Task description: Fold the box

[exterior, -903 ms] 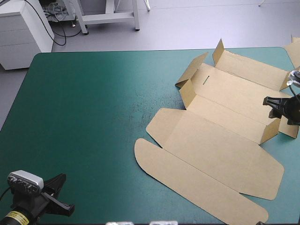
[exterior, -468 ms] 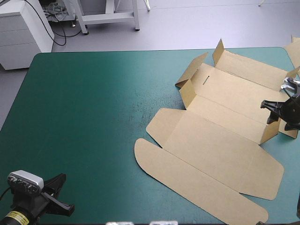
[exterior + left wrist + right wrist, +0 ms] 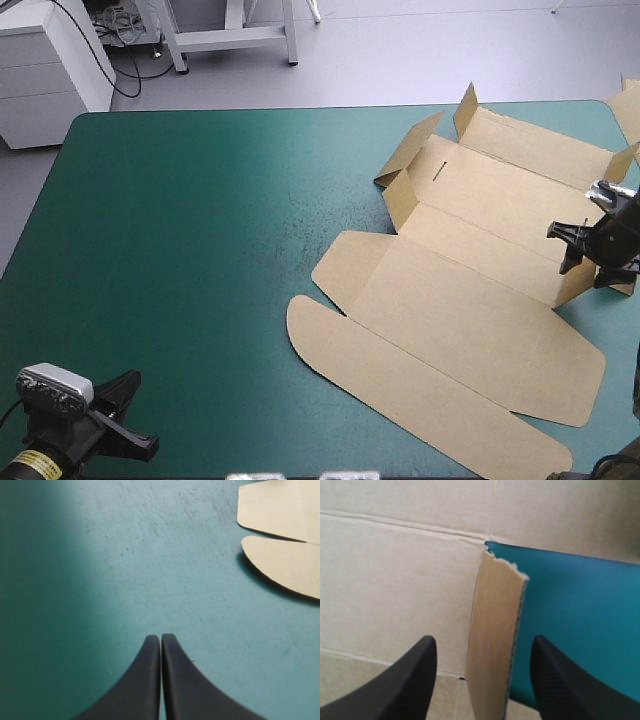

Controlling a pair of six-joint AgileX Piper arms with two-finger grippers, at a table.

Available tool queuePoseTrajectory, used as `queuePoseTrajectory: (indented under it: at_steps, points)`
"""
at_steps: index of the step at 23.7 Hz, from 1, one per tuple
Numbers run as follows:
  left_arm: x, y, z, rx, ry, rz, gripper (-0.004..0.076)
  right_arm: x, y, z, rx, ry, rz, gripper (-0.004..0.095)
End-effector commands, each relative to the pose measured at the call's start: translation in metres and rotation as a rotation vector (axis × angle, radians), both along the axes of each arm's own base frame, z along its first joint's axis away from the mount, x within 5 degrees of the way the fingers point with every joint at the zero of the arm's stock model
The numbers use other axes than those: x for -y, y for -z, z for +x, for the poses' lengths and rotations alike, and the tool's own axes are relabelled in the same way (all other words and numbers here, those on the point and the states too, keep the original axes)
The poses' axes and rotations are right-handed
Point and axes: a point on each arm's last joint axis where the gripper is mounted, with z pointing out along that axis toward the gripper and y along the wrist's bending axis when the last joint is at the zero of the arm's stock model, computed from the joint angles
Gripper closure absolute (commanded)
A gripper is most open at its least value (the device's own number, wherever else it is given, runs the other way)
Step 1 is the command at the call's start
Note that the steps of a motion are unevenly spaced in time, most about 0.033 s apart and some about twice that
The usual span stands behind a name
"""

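Left gripper (image 3: 161, 639) pressed together, idle over teal-green cover (image 3: 200, 230) at near-left corner, well apart from box (image 3: 470, 300); box mostly flat on cover's right half, far walls part-raised; right gripper (image 3: 484, 642) spread, straddling upright flap (image 3: 495, 620) at box's right end; judged: pinch flap squarely, low near crease; only right wrist view showed flap bracketed by gripper; only high view showed whole sheet.

Overhead view, close wrist views, box (image 3: 460, 300) shared

In the high view another piece of cardboard runs past the picture's edge at 2 o'clock. The right claw (image 3: 562, 250) covers part of the box's raised end flap (image 3: 577, 290) at 3 o'clock. The arm behind the left claw (image 3: 128, 432) is cut off at 7 o'clock.
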Motion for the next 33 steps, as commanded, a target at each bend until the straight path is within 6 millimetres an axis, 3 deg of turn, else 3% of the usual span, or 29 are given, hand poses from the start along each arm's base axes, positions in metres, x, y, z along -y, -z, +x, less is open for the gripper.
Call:
queuePoseTrajectory:
  at_steps: [1, 4, 7, 9, 10, 12, 18, 23, 28, 33]
  points:
    - [0.001, -0.013, 0.003, 0.075, 0.003, -0.025, 0.0732, 0.004, -0.007, 0.002, 0.041, 0.015, -0.007, 0.0398]
    - [0.001, -0.013, 0.003, 0.075, 0.003, -0.025, 0.0732, 0.005, -0.002, 0.005, 0.036, 0.016, -0.005, 0.0402]
    - [0.001, -0.013, 0.003, 0.075, 0.003, -0.025, 0.0732, 0.006, -0.001, 0.007, 0.044, 0.018, -0.011, 0.0475]
    - [0.001, -0.013, 0.003, 0.075, 0.003, -0.025, 0.0732, 0.006, -0.001, 0.007, 0.043, 0.018, -0.011, 0.0586]
    - [0.001, -0.013, 0.003, 0.075, 0.003, -0.025, 0.0732, 0.006, -0.001, 0.007, 0.042, 0.008, -0.016, 0.0740]
    - [0.001, -0.013, 0.003, 0.075, 0.003, -0.025, 0.0732, 0.006, 0.000, 0.006, 0.039, -0.002, -0.020, 0.0908]
    - [0.001, -0.013, 0.003, 0.075, 0.003, -0.025, 0.0732, -0.001, -0.008, 0.011, 0.026, -0.150, -0.093, 0.0920]
    - [0.001, -0.013, 0.003, 0.075, 0.003, -0.025, 0.0732, -0.021, -0.018, 0.044, 0.044, -0.372, -0.193, 0.0920]
    - [0.002, -0.013, 0.003, 0.073, 0.005, -0.031, 0.0732, -0.058, -0.015, 0.094, 0.077, -0.576, -0.215, 0.0920]
    - [0.002, -0.013, 0.003, 0.074, 0.005, -0.032, 0.0732, -0.103, -0.016, 0.122, 0.139, -0.782, -0.253, 0.0920]
